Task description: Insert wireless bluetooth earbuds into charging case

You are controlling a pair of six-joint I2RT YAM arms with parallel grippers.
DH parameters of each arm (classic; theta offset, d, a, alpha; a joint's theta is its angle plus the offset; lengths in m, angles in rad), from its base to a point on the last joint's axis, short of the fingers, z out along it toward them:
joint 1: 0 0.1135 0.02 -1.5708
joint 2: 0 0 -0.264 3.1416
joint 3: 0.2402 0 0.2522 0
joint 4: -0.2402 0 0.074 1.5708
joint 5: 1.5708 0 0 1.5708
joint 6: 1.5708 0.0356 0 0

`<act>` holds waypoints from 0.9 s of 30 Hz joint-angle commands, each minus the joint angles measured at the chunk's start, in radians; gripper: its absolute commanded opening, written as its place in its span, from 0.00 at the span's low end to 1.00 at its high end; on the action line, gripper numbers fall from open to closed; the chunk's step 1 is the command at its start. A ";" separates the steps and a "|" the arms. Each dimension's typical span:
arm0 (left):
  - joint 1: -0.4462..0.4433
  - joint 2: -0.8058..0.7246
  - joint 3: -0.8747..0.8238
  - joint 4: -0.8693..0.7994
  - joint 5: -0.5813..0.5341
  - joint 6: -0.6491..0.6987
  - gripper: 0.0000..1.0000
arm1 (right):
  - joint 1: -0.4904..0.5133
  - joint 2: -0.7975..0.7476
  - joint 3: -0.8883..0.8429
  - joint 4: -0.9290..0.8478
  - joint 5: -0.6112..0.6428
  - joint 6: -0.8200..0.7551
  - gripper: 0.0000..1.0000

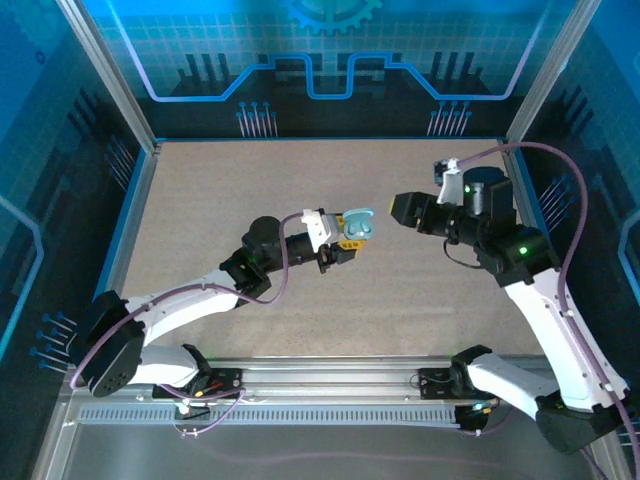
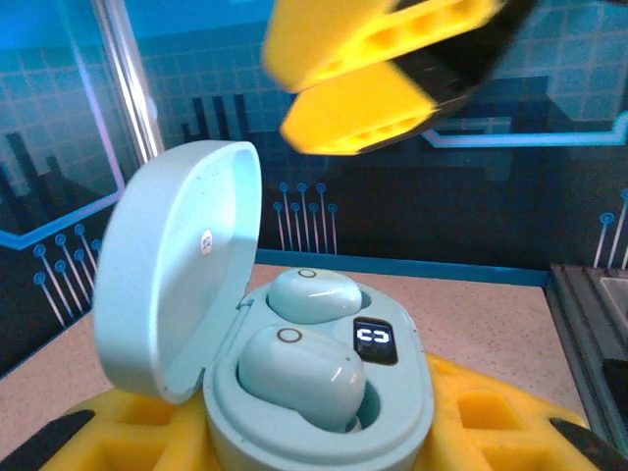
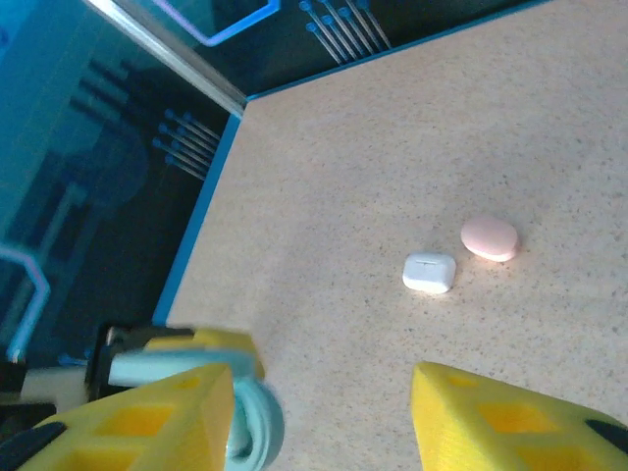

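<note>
My left fingers (image 1: 350, 243) are narrow and clamped on the base of a light blue case (image 2: 324, 444), which I hold up off the desk (image 3: 392, 147) near the middle of the top view. In my left wrist view the case takes up the lower middle of the frame, its lid (image 2: 177, 265) hinged open and standing up toward the left. Both light blue earbuds are seated in their wells: the nearer earbud (image 2: 299, 378) lies at the lower centre and the farther earbud (image 2: 314, 294) just behind it, with a small dark screen (image 2: 375, 340) lit beside them on the right. My right fingers (image 3: 510, 422) stand wide apart with nothing between them; in the top view they hang just right of the case, not touching it, and in the left wrist view they are a blurred yellow shape at the upper middle, above the case. In my right wrist view, a closed white case (image 3: 429, 273) and a closed pink case (image 3: 490, 238) lie just beside each other on the desk, right of centre, well apart from the blue one at the lower left.
</note>
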 commanded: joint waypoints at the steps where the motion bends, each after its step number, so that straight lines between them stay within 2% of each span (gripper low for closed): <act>1: -0.014 -0.035 -0.007 0.010 0.081 0.071 0.31 | -0.077 0.049 0.003 0.004 -0.177 0.094 0.54; 4: -0.018 -0.038 0.004 -0.022 0.093 0.087 0.31 | -0.090 0.103 0.025 0.011 -0.286 0.099 0.56; 7: -0.023 -0.037 0.012 -0.034 0.100 0.091 0.32 | -0.084 0.145 0.040 0.007 -0.336 0.101 0.57; 17: -0.025 -0.052 0.023 -0.038 0.058 0.089 0.32 | -0.044 0.174 0.054 -0.023 -0.373 0.045 0.62; 27: -0.024 -0.040 0.045 -0.050 0.030 0.045 0.31 | -0.017 0.192 0.062 -0.009 -0.457 0.017 0.62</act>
